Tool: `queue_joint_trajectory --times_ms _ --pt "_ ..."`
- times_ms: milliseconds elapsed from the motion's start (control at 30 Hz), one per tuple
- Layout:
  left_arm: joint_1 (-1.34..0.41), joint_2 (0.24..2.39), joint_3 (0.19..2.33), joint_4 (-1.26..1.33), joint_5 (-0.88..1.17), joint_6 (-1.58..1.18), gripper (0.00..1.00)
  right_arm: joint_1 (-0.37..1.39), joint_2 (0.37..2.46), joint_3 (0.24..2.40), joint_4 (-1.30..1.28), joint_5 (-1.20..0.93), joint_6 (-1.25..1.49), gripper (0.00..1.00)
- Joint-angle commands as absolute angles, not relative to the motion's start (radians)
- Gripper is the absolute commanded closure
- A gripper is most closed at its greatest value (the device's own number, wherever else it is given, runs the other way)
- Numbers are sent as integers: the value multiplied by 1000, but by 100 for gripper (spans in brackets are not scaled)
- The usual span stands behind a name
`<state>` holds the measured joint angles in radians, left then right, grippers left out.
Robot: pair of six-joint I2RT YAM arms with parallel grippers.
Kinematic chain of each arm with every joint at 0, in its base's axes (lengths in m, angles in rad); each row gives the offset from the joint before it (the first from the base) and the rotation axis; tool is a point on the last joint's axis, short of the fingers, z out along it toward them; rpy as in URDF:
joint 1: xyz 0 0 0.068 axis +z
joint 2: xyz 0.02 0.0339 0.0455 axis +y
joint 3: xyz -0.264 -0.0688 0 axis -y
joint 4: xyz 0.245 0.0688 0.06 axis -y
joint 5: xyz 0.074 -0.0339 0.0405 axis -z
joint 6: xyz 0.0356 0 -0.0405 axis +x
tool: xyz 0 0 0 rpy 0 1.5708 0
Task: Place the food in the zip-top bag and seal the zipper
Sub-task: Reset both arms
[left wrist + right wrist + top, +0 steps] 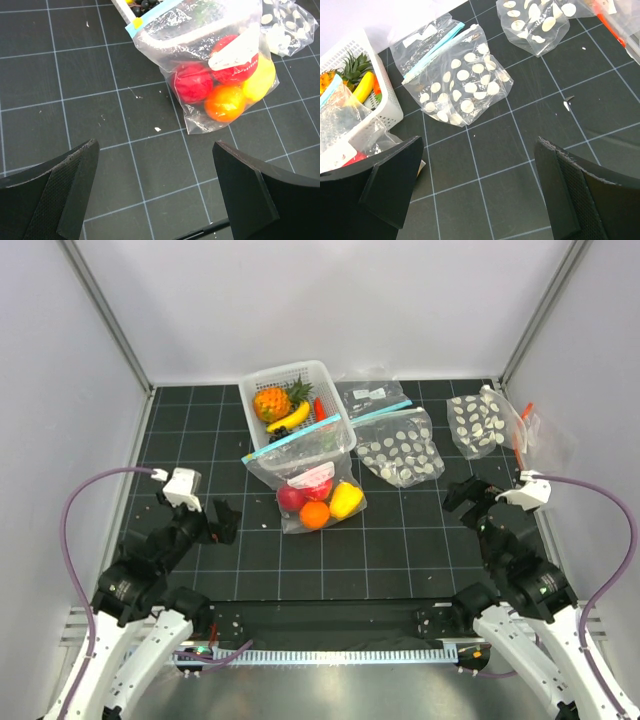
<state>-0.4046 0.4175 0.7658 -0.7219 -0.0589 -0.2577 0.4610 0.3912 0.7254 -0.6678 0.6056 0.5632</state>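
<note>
The food (225, 102), two red rounds, one orange and one yellow piece, is gathered at the near end of the zip-top bag (280, 468), which is laid at the middle of the dark gridded desk (400, 550) with its far end propped on a white basket (285, 369); the teal zipper (290, 440) is stretched across there, and whether it is pressed closed cannot be told. The left pincer (155, 200) is held with fingers wide apart and nothing gripped, over bare desk near and left of the bag, and the right pincer (480, 195) is likewise spread and empty, near a white-dotted bag (462, 87) to the right.
</note>
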Motion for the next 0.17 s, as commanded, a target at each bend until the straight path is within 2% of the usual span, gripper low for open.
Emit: queue_joint_trajectory --times_ms 0,133 --pt "-403 423 765 -686 -40 -259 0 463 399 738 -646 640 575 0" --pt "-403 436 767 -683 -31 -256 0 463 387 738 -641 634 572 0"
